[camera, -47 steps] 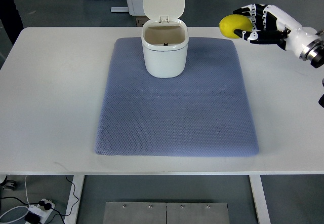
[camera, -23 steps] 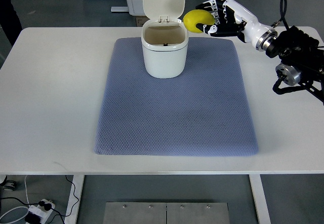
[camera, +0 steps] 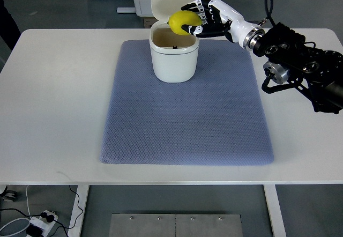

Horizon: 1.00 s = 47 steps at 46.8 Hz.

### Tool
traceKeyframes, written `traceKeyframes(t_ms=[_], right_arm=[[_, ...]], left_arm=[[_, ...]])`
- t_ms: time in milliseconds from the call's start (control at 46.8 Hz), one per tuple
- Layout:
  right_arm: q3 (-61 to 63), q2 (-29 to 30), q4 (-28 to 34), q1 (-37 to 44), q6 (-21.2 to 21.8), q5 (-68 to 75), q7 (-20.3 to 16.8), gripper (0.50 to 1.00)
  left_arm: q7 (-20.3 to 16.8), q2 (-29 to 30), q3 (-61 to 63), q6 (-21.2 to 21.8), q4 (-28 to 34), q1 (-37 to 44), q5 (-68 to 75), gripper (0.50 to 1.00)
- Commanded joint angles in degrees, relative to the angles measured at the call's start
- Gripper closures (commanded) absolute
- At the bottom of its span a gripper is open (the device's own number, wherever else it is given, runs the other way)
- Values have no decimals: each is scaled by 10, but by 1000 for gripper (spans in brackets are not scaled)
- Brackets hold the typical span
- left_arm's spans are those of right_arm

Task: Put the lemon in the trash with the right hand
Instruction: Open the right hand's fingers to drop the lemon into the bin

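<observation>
Across the blue-grey mat (camera: 185,113) at frame centre, we see the white trash bin (camera: 173,57) standing with its lid (camera: 172,2) flipped up, mouth clear to receive. Above its rim, upper centre, our right hand (camera: 206,21) hangs, fingers curled around the lemon (camera: 184,21), poised, we judge, for release.

White lidded plastic trash bin (camera: 172,54) on far part of blue-grey woven mat (camera: 185,113), mat on white table (camera: 48,103). Yellow lemon (camera: 182,21) in right hand (camera: 206,18), over bin's far right rim.
</observation>
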Motion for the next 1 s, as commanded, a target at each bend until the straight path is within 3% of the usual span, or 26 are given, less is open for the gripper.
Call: traceKeyframes(t_ms=[0, 385, 940, 983], right_arm=[[0, 20, -19, 3, 1, 0, -5, 1000], [0, 81, -96, 4, 10, -1, -31, 1000], [0, 82, -104, 3, 3, -2, -41, 1000], [0, 82, -104, 4, 3, -2, -41, 932]], left_arm=[[0, 0, 0, 0, 0, 0, 0, 500], [0, 0, 0, 0, 0, 0, -1, 500], [0, 0, 0, 0, 0, 0, -1, 500], [0, 0, 0, 0, 0, 0, 0, 500]])
